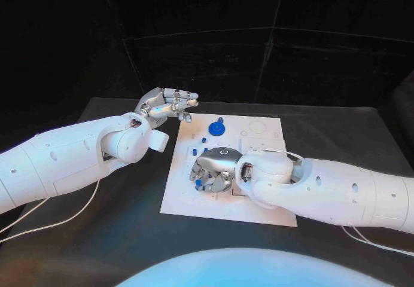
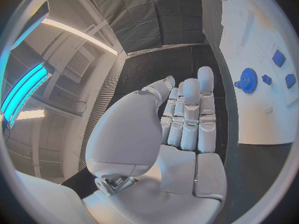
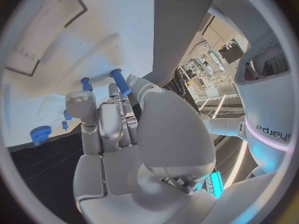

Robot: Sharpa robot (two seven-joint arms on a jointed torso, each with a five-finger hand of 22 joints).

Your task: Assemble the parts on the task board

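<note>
The white task board [image 1: 226, 204] lies mid-table. My right hand [image 1: 216, 167] is down over its middle, fingers pointing at small blue parts [image 1: 197, 179]. In the right wrist view a blue peg [image 3: 121, 81] sits between the fingertips [image 3: 112, 88] of my right hand [image 3: 124, 134], which is opening; a second blue peg [image 3: 86, 83] stands beside it on the board [image 3: 112, 30]. A blue gear [image 1: 218, 127] sits at the board's far side, also seen as gear [image 2: 248, 80] and gear [image 3: 41, 133]. My left hand [image 1: 164, 103] hovers off the board's far left corner, fingers straight and empty [image 2: 187, 114].
Small blue blocks [image 2: 278, 57] lie on the board [image 2: 249, 40] near the gear. White cables trail over the black table at the left [image 1: 60, 221] and right [image 1: 362, 236]. The board has a recessed slot [image 3: 50, 15].
</note>
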